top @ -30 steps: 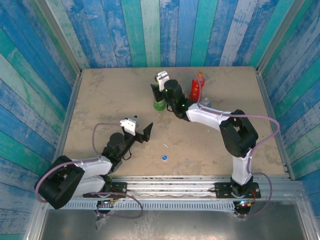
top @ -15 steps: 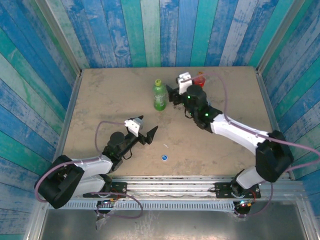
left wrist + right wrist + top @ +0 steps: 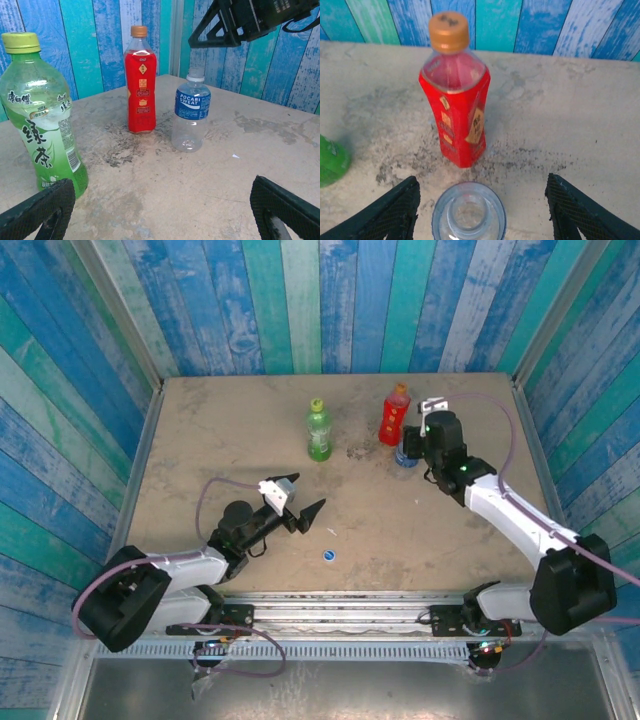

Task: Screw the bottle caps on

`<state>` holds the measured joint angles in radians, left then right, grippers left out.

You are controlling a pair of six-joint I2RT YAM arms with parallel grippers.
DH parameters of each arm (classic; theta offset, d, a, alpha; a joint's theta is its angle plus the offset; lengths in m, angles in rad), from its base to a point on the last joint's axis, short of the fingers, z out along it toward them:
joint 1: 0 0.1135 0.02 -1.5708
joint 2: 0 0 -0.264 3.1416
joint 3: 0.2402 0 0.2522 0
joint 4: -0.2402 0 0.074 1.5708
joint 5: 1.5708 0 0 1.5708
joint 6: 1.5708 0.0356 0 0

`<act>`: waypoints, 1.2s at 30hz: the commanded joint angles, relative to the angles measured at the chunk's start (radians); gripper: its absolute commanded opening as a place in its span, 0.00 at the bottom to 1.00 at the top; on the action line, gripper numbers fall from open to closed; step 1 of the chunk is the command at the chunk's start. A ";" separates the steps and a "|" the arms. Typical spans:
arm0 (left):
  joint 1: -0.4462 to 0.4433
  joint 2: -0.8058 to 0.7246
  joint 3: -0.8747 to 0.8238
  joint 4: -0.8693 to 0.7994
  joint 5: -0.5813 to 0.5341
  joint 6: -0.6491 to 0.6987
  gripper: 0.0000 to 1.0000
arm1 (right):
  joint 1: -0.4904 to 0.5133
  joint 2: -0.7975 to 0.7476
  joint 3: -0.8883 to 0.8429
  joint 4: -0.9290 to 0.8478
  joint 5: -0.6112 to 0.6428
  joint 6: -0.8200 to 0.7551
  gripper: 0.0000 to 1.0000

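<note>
Small blue round plastic cap [image 3: 328, 556] lay loose at 6 o'clock on tan table [image 3: 220, 440], 4 o'clock of left gripper [image 3: 305, 512], spread, empty; right gripper [image 3: 481, 212] spread astride short clear uncapped bottle [image 3: 469, 215], not touching; cap likely light, slick; pinch across rim.

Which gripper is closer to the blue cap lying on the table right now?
Left. The left gripper hovers close to the blue cap, slightly to its left and farther from the bases. The right gripper is far off, over the uncapped clear bottle.
</note>
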<state>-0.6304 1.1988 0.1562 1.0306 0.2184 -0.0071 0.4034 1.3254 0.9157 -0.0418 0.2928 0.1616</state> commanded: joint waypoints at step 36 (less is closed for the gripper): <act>-0.006 0.065 0.037 0.047 0.053 0.035 0.94 | 0.057 0.090 0.019 -0.042 -0.262 -0.147 0.21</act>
<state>-0.6323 1.2266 0.1646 1.0321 0.2310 0.0120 0.4126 1.4452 0.9527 -0.0971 0.0444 0.0685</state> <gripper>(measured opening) 0.937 0.318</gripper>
